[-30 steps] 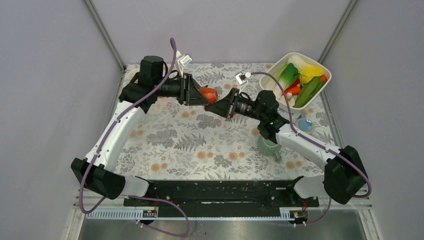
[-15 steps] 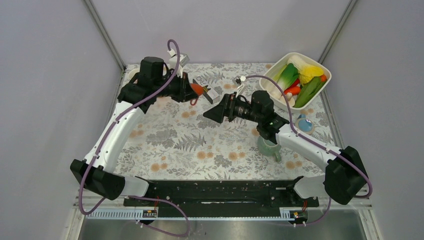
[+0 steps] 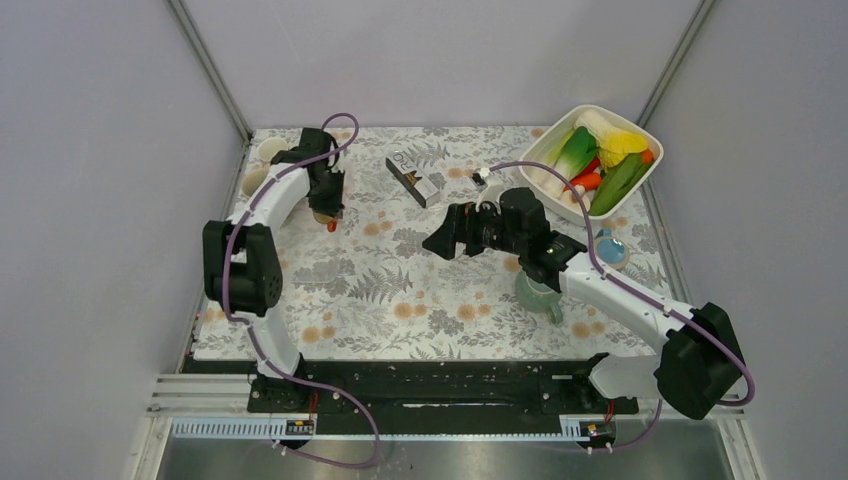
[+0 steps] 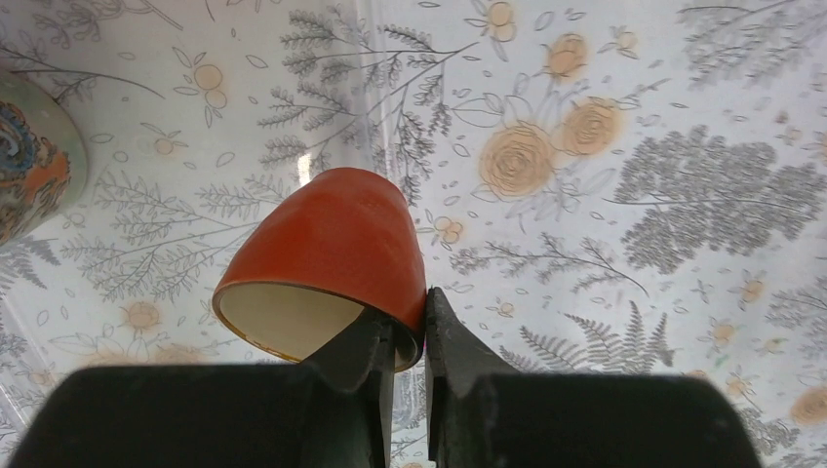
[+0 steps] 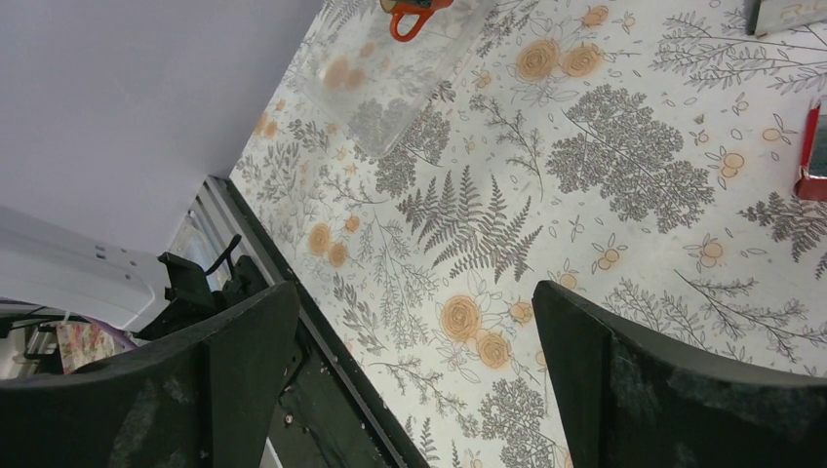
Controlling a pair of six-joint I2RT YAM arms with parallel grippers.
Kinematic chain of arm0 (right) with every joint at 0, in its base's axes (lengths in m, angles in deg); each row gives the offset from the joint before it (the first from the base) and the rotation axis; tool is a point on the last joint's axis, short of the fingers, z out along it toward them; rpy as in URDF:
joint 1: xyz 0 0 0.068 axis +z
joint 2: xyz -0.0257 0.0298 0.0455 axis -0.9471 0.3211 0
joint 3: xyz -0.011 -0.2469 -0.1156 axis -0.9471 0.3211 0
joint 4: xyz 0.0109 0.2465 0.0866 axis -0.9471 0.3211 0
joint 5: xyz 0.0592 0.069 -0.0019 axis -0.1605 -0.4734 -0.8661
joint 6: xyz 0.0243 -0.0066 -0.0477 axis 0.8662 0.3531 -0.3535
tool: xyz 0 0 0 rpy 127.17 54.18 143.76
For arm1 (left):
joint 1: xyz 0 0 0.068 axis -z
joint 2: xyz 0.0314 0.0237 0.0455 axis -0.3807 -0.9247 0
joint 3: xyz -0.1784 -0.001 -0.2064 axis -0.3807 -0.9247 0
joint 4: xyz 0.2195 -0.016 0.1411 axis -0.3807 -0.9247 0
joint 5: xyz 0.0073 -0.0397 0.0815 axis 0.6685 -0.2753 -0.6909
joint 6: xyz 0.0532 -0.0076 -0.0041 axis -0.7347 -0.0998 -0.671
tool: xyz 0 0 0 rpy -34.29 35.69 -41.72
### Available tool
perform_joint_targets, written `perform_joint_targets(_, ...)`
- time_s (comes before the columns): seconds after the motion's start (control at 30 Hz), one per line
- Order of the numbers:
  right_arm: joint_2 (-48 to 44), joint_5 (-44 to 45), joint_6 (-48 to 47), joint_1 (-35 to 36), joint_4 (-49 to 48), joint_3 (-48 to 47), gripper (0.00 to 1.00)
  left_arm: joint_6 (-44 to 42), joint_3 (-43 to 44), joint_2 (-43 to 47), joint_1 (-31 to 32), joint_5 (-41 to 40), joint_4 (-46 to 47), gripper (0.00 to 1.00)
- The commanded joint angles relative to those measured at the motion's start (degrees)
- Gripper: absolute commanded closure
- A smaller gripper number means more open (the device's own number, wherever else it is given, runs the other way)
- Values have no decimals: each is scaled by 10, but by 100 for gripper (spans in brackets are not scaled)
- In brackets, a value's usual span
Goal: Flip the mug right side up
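The left gripper [image 4: 426,304] pinches the red mug [image 4: 327,249] by its rim only, so it may swivel or drop; the right gripper [image 5: 414,322], well apart from it, gapes empty.

Bright, even light w/ soft shadows. L wrist cam: fingers [image 4: 458,385] at btm edge blurry, small glare spot by mug [image 4: 336,234].

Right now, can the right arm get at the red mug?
Probably yes for reach: the right gripper hangs open mid-table, and the tablecloth between it and the red mug looks open. But the left gripper is shut on the mug's rim, so a grab there looks crowded.
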State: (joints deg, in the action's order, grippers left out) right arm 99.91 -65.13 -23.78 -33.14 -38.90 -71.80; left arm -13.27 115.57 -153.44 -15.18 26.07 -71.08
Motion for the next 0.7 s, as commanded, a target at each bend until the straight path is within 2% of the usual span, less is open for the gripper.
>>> perform_joint_targets(0.0, -31, 32, -36, 2, 22, 6, 1, -8, 103, -60, -24, -57, -34, 100)
perform_joint_targets(0.17, -36, 43, -45, 1, 22, 12, 1, -2, 172, -139, -47, -63, -62, 100)
perform_joint_targets(0.5, -35, 52, -52, 2, 46, 14, 1, 28, 194, -190, -49, -29, -82, 100)
perform_joint_targets(0.57, -32, 52, -52, 1, 46, 15, 1, 30, 199, -198, -49, -22, -82, 93)
perform_joint_targets(0.67, -33, 55, -56, 2, 55, 13, 1, 32, 206, -208, -49, -13, -83, 73)
